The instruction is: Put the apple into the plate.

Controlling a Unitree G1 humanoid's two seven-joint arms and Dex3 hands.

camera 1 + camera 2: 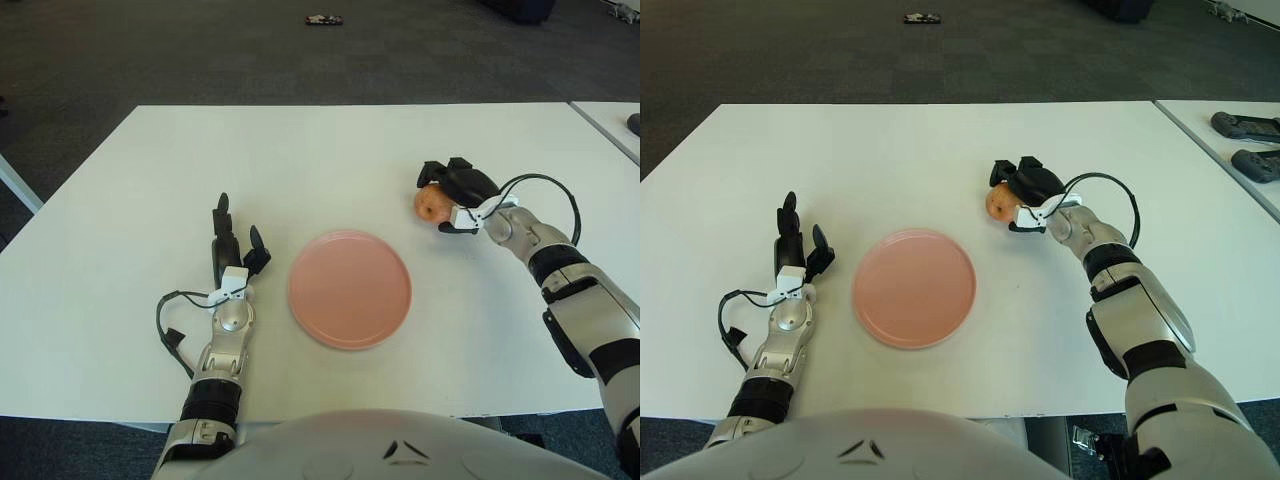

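In the left eye view, the small round orange-red apple [431,203] sits toward the right edge of the white rectangular table [300,150], about midway between its far and near edges, with the right hand [458,195] wrapped over it: black fingers curl around the top and far side, so it reads as gripping the fruit. Whether the apple is lifted clear of the table cannot be told. The flat round pink plate [350,288] lies near the middle of the near edge, apart from the apple and empty. The left hand [232,262] shows just left of the plate, fingers extended and holding nothing. In the right eye view, the apple [999,204] peeks out on the plate-facing side of the right hand [1024,194], and the plate [913,287] lies nearer the front edge. The apple is probably firm, fairly light, smooth-skinned and prone to rolling, so a hold spanning its widest girth looks safest, and it should be set down gently at the plate's centre, since the low rim would hardly stop a roll.
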